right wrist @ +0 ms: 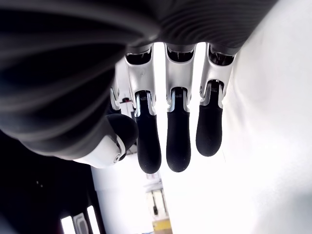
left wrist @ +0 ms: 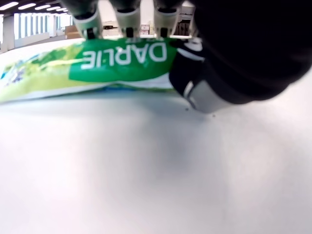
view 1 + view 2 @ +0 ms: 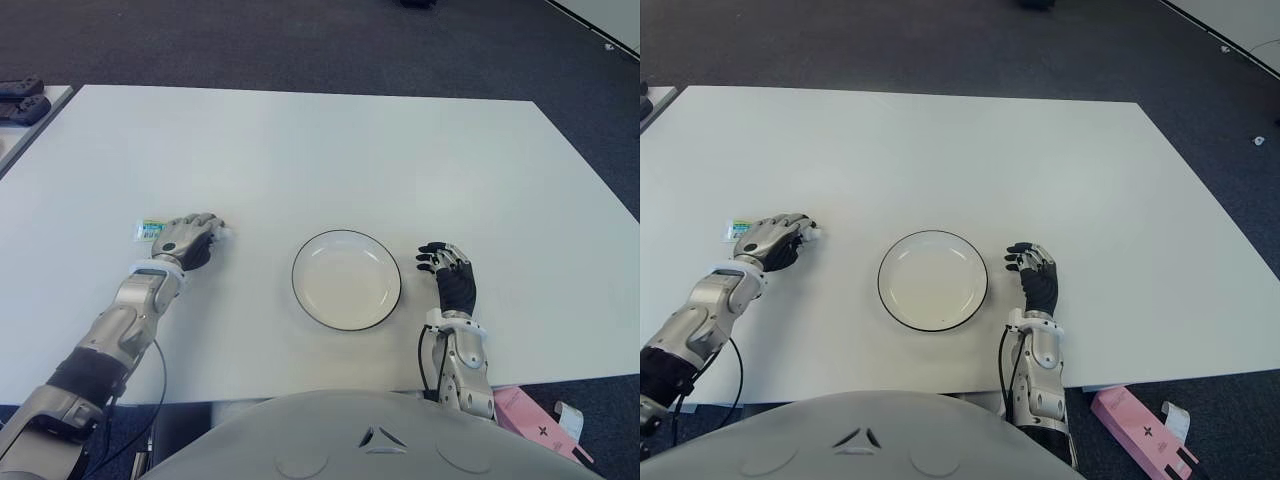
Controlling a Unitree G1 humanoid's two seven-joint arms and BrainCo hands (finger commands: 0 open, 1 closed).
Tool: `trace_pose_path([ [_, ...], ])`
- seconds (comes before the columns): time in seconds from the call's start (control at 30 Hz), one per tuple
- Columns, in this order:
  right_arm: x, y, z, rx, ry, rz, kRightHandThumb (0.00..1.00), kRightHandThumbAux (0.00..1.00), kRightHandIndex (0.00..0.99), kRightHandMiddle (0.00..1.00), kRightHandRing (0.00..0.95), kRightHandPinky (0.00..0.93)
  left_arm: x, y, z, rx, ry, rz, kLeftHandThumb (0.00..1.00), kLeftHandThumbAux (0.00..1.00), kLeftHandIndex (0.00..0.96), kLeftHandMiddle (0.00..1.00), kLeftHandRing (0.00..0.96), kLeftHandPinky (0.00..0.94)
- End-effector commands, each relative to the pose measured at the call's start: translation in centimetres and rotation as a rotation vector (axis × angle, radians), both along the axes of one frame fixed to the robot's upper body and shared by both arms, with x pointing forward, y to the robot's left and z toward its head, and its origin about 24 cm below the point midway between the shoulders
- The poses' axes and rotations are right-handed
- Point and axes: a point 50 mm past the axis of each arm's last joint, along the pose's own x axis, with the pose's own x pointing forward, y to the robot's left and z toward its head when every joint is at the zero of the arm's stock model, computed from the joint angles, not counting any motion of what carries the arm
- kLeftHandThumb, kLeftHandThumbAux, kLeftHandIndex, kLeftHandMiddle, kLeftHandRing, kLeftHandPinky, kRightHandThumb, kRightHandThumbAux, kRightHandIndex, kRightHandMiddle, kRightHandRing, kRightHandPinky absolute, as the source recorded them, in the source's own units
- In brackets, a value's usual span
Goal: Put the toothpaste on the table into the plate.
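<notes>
One toothpaste crosswise under left robot hand

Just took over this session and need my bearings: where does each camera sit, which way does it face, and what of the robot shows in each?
Left eye view: on the head, looking down at the white table; left hand covers the toothpaste, plate centre, right hand beside it.
Right eye view: same scene, slightly offset.
Left wrist view: on the left wrist, low over the table; fingers over the tube.
Right wrist view: on the right wrist; own empty fingers.
Shared: table, toothpaste.
</notes>
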Motion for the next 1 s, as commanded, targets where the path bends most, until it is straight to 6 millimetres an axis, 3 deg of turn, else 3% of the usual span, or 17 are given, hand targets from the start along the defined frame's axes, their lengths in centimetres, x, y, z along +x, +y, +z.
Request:
trace_pose_path([
  [0.03, -0.7, 0.3, -1.5, 0.035, 0.087, -0.021, 0.709, 0.722, 0.429, 0.491, 0.487, 0.503, -1.5, 0.2, -1.9, -0.009, 0.129, 0.023, 0.744, 0.697, 0.443, 0.874, 0.866, 0.841],
  [0.6, -0.7, 0.4, -1.6, 0.025, 0.079, -0.013, 0.709, 0.722, 0.429, 0.492, 0.488, 0.502, -0.3, 0.3, 0.7, -0.038, -0.055, 0.038, 0.744, 0.698, 0.443, 0.885, 0.877, 0.872],
  [1.0, -0.4, 0.4, -1.7, 0.041, 0.074, -0.016, 0.709, 0.722, 0.429, 0.495, 0.489, 0.504, 1.1, 0.1, 6.1, -0.047, -0.275, -0.044, 0.741, 0.7, 0.441, 0.952, 0.922, 0.916],
])
